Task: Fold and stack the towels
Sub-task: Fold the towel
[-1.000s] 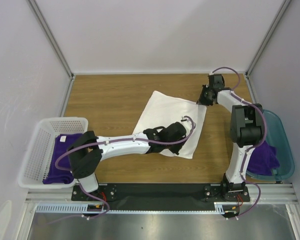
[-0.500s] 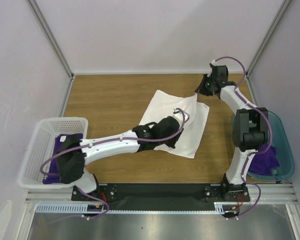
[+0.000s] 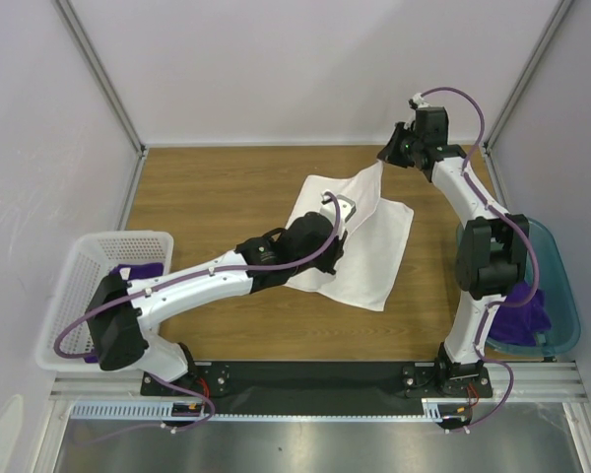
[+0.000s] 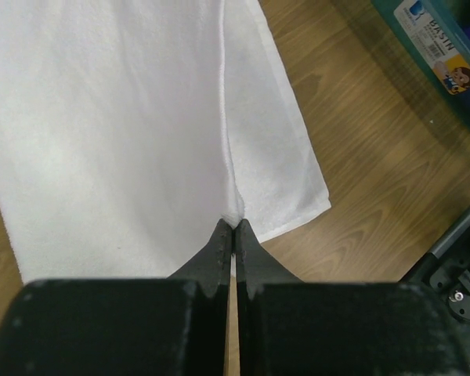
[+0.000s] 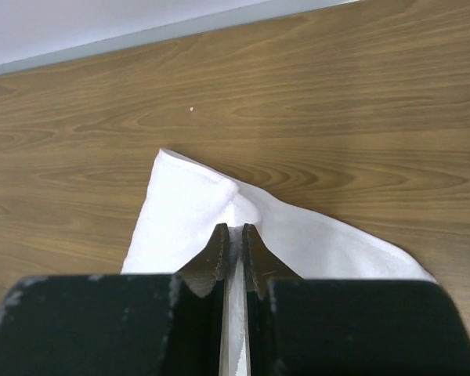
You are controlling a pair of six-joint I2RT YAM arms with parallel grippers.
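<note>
The only readable print is on a white label [image 4: 442, 39] stuck to the teal bin [image 3: 563, 286] at the near right of the table; its dark capitals look like "BASIN". The smaller print and the cartoon beside it are too small to read.

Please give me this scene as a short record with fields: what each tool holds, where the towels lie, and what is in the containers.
left tool: shut on a folded edge of the white towel
right tool: shut on a corner of the white towel, near the far edge of the table
white towel: partly doubled over, the rest lying on the table
purple towels: one in the white basket at left, another in the teal bin at right
</note>
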